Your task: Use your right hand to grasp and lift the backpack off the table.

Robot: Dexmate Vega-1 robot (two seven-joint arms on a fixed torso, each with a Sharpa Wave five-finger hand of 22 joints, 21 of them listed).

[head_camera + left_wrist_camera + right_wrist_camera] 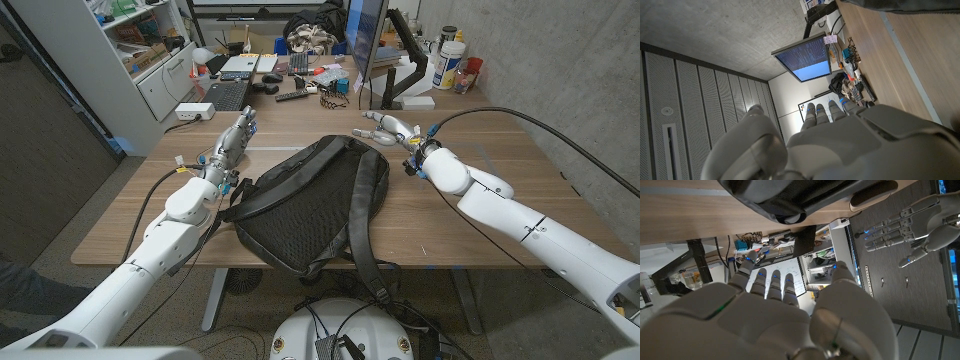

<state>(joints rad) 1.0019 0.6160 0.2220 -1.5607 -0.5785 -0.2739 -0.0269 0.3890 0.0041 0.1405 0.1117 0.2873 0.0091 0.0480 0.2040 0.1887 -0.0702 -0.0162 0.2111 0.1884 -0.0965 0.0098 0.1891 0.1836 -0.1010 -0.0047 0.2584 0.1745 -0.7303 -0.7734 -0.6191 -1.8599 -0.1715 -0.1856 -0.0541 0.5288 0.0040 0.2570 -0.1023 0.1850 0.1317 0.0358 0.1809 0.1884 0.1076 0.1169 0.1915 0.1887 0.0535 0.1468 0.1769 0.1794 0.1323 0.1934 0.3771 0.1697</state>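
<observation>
- The backpack [310, 200] lies flat mid-tabletop, its long axis running from the near edge, where straps hang over, toward the far edge.
- The left hand [232, 140] waits off its left flank, fingers straight, holding nothing.
- The right hand [388, 127], fingers apart and empty, hovers just beyond the pack's far right corner, so its reach goes leftward and nearer.

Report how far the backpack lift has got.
Done: nothing yet. The backpack lies flat on the table, one strap hanging over the near edge. In hand: the right hand is open by the bag's far right corner, fingers extended, with no grip visible. The left hand is open on the bag's other side, holding nothing. Left: close the right hand on the bag and lift it off.
</observation>
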